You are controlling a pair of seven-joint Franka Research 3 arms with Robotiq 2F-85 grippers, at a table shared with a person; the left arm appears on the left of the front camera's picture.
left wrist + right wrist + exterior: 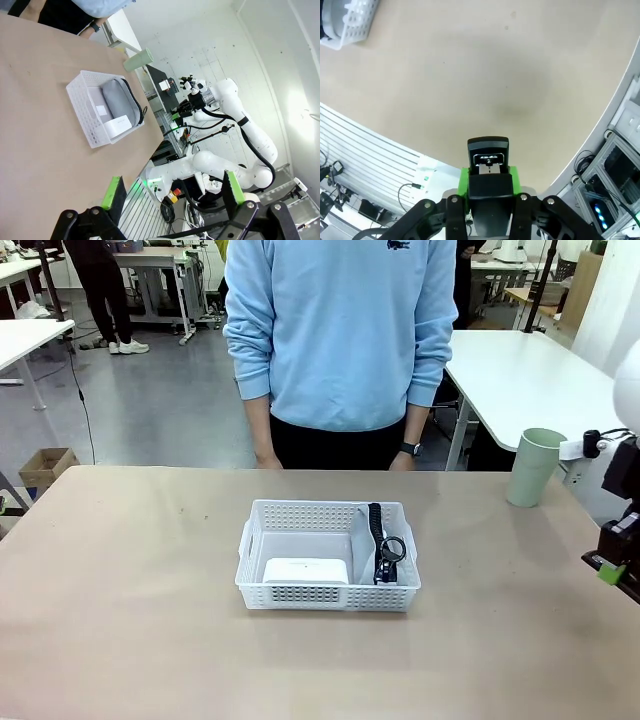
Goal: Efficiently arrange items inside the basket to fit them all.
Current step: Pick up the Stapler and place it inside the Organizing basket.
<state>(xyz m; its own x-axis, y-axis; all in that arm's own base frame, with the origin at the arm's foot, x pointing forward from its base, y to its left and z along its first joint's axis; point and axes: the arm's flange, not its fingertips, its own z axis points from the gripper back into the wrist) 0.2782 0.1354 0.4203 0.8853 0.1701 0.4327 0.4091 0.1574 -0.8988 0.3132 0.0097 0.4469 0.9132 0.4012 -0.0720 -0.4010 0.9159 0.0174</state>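
Observation:
The white basket [328, 592] sits mid-table and also shows in the left wrist view [84, 109] and as a corner [351, 20] in the right wrist view. Inside it lie a small white box [305, 570] [120, 125] and a grey pouch [363, 540] [119, 99], which stands on edge along the right wall with its black strap [376, 523]. A pale green cup [534, 467] [139, 60] stands upright on the table's far right. My right gripper [489, 176] [612, 566] is shut on the black stapler [488, 152], above the table's right edge. My left gripper [172, 192] hangs open and holds nothing, well away from the basket.
A person in a light blue sweatshirt [340, 330] stands at the far side, with both hands down at the table's edge. Bare tan tabletop [130, 570] surrounds the basket. Off the table's edge are a ribbed white rail [365, 145] and cables.

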